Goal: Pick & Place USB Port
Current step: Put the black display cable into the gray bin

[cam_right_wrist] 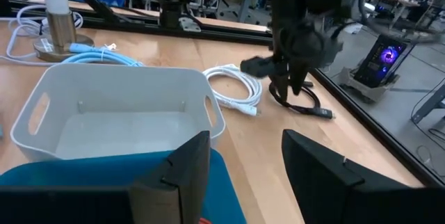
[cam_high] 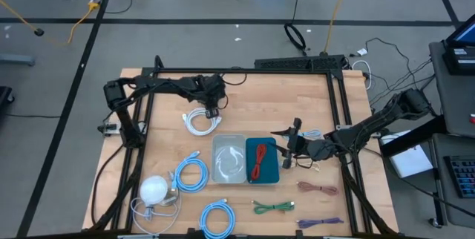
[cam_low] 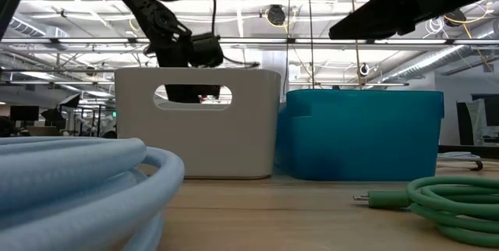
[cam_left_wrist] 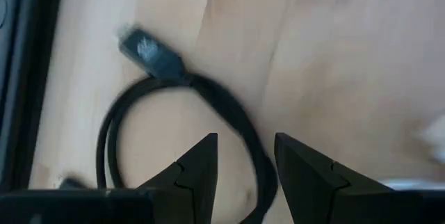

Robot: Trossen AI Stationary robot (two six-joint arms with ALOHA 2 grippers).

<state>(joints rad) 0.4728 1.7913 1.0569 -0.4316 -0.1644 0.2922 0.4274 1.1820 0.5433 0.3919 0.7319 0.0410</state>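
Note:
A black USB cable (cam_left_wrist: 229,109) lies coiled on the wooden table, its plug (cam_left_wrist: 149,50) resting flat. My left gripper (cam_left_wrist: 247,147) is open and points down at it, one finger on each side of the coil's strand; the right wrist view shows this left gripper (cam_right_wrist: 288,85) over the black cable (cam_right_wrist: 306,106). A white bin (cam_high: 228,157) and a teal bin (cam_high: 271,176) holding a red cable (cam_high: 260,161) sit mid-table. My right gripper (cam_high: 291,144) is open and hovers by the teal bin's right side.
A white cable coil (cam_high: 202,122) lies just beside the left gripper. Light blue coils (cam_high: 191,174), a white round object (cam_high: 154,189), and green (cam_high: 271,207), purple (cam_high: 319,223) and brown (cam_high: 318,188) cables fill the near table. A black frame rail (cam_high: 245,70) borders the far edge.

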